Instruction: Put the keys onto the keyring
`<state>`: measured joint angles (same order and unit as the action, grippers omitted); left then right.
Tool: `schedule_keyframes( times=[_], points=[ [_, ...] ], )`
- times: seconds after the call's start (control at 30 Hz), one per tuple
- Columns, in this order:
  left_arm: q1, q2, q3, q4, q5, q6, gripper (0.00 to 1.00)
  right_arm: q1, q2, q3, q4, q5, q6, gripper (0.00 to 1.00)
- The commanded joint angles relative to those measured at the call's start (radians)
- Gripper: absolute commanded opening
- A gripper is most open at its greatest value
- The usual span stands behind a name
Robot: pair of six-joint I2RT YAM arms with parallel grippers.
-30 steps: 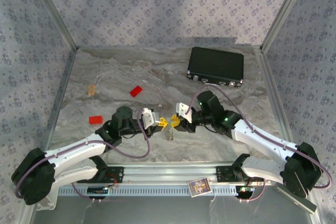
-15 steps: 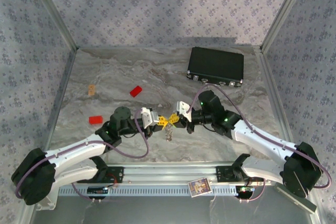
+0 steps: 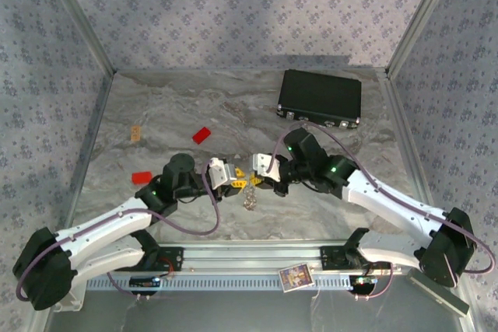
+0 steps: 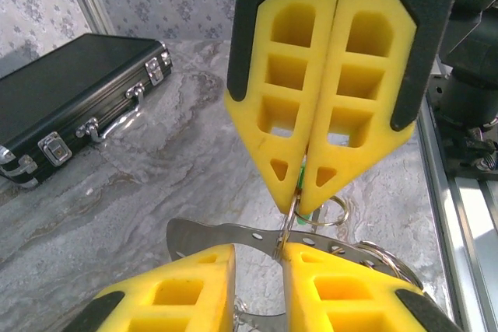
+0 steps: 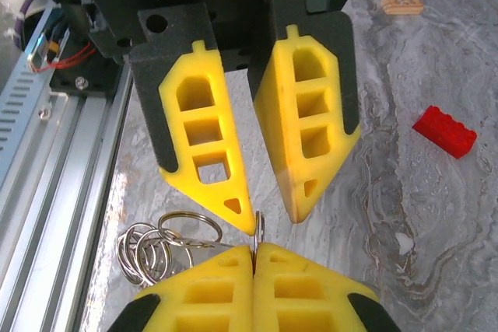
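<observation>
Both arms meet mid-frame in the top view, left arm [image 3: 101, 227] coming in from lower left, right arm [image 3: 389, 200] from lower right, tips almost nose to nose over the desk [image 3: 179, 106].

Right jaws are pressed tight together, no gap btw the yellow fingers [image 4: 342, 75]. The keyring [image 5: 258, 231] sticks out of that seam as a thin silvery loop seen edge-on, so most of it is hard to read. From the left wrist cam a sliver of green [image 4: 300, 179] shows in the same seam. It looks like the green key's head, but nearly all of it is buried btw the pads.

Left jaws stand a little apart, a clear gap btw the two fingers [image 5: 204, 138], w/ nothing I can see gripped in there. Can't tell if the loop's lower end touches them.

A bunch of silvery rings [image 5: 152, 248] sits lower left in the right wrist pic, partly behind the right fingers. In the top view it's just a small grey blur [image 3: 250, 200] under the tips, and I can't tell if it's lying on the desk or dangling.

A flat metal strip w/ holes [image 4: 226, 232] crosses low in the left wrist pic, its left end in plain view. Can't say what it is.

Black case [image 3: 320, 97] is upper right, cut off at the left edge in the wrist pic. Two red blocks [image 3: 201, 134] [image 3: 142, 177] and a tan piece [image 3: 136, 132] lie to the left, well apart from the jaws.
</observation>
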<state>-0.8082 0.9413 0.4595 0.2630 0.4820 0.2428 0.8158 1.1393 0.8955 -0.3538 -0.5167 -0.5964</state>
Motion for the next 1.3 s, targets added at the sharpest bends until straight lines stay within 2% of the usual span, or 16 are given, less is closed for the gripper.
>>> schedule_keyframes(
  times=[0.0, 0.2, 0.37, 0.4, 0.43, 0.5, 0.53, 0.7, 0.93, 1.07, 1.27],
  points=[
    [-0.004, 0.009, 0.041, -0.04, 0.015, 0.03, 0.22, 0.02, 0.023, 0.064, -0.088, 0.043, -0.063, 0.0],
    [-0.005, 0.028, 0.066, -0.049, 0.044, 0.041, 0.2, 0.048, 0.057, 0.098, -0.072, 0.034, -0.07, 0.0],
    [-0.004, 0.029, 0.08, -0.075, 0.051, 0.059, 0.0, 0.059, 0.076, 0.103, -0.065, 0.034, -0.062, 0.0],
    [-0.005, 0.024, 0.078, -0.078, 0.05, 0.062, 0.0, 0.057, 0.073, 0.097, -0.067, 0.048, -0.061, 0.0],
    [-0.004, 0.017, 0.075, -0.077, 0.05, 0.061, 0.0, 0.053, 0.061, 0.086, -0.061, 0.058, -0.048, 0.05],
    [-0.004, 0.007, 0.067, -0.075, 0.049, 0.058, 0.0, 0.029, 0.024, 0.053, -0.036, 0.054, -0.016, 0.26],
    [-0.005, 0.003, 0.06, -0.071, 0.049, 0.053, 0.0, 0.012, -0.002, 0.03, -0.02, 0.047, 0.004, 0.31],
    [-0.004, -0.002, 0.015, 0.018, 0.053, 0.002, 0.0, -0.038, -0.105, -0.078, 0.04, 0.039, 0.093, 0.42],
    [-0.003, 0.013, -0.015, 0.088, 0.088, -0.016, 0.0, -0.036, -0.109, -0.184, 0.141, 0.036, 0.171, 0.45],
    [-0.005, 0.013, -0.023, 0.101, 0.113, -0.003, 0.0, -0.038, -0.079, -0.19, 0.183, 0.014, 0.173, 0.44],
    [-0.005, 0.015, -0.022, 0.105, 0.121, -0.001, 0.0, -0.037, -0.037, -0.173, 0.198, -0.071, 0.178, 0.38]
  ],
)
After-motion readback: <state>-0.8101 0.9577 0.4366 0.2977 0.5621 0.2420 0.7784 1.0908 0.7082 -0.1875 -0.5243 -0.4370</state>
